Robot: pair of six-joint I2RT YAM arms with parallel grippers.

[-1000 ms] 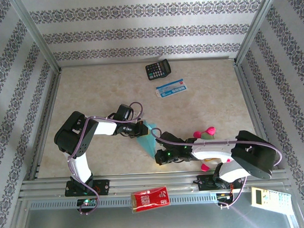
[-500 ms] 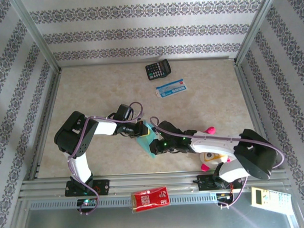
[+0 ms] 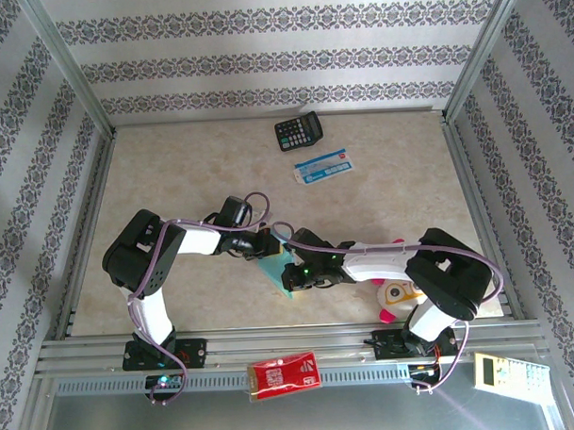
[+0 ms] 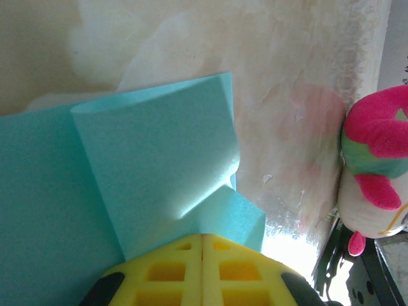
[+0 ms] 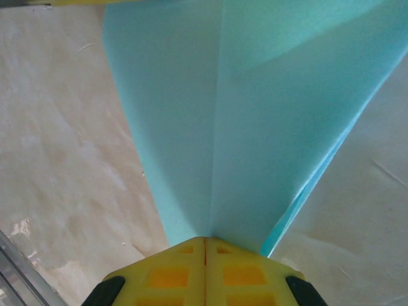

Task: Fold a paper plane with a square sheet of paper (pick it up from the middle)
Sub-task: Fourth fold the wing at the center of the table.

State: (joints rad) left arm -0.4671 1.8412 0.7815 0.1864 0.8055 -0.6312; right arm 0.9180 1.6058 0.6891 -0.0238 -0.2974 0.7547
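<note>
Tabletop (image 3: 172,172), pale and marbled, is lying between patterned walls. The left arm (image 3: 152,267) is bending in from the near left and the right arm (image 3: 431,276) is stretching across from the near right, so the two are meeting just in front of the table's middle.

The turquoise paper (image 3: 279,269) is sitting there between the two claws, partly folded. In the left wrist view it is showing one flap turned over a flat layer (image 4: 153,166). In the right wrist view it is narrowing towards the fingertips along a straight centre crease (image 5: 255,127).

The left gripper (image 4: 202,239) is pressing its yellow pads together on the paper's edge, with no gap between them. The right gripper (image 5: 204,241) is pressing down on the paper and sliding along it, its jaws closed tight.

A plush toy (image 3: 393,291), pink, green and white, is lying under the right arm, near the paper but apart from it. A red packet (image 3: 283,375) is resting on the metal rail at the near edge.

A black calculator (image 3: 297,132) is sitting by the far wall. A blue-and-white card (image 3: 323,166) is lying just in front of it.
</note>
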